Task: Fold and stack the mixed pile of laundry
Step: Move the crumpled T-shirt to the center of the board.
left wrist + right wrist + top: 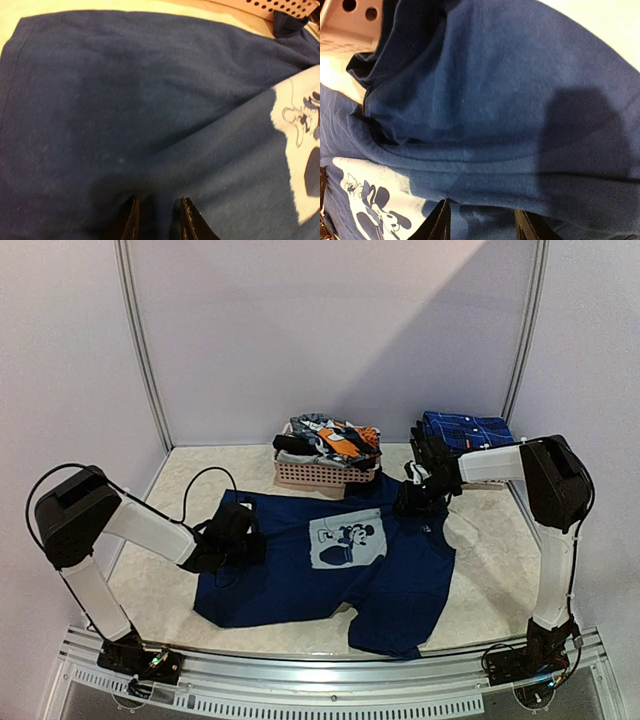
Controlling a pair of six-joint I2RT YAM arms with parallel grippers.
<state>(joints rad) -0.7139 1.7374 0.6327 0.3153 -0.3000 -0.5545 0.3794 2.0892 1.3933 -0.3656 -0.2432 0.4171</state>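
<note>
The tabletop has bare room on the near side of the right tool and out past the left tool (walls close it in at the back and on both sides).

The navy T-shirt lies spread out between the two tools, print up. It is not folded yet. Its near hem comes close to the tabletop's front edge, so I think it could slip over if pulled that way.

The rest of the mixed laundry pile sits heaped in the pink basket, just beyond both tools, touching the shirt's top edge. All of that looks left to do.

A folded blue cloth lies behind the right tool. It looks like the one piece done, so the job is near its start.

The left tool is low on the shirt's left side, its gap narrow. The right tool is at the far right shoulder, its gap wider. I cannot tell if either one pinches cloth.
</note>
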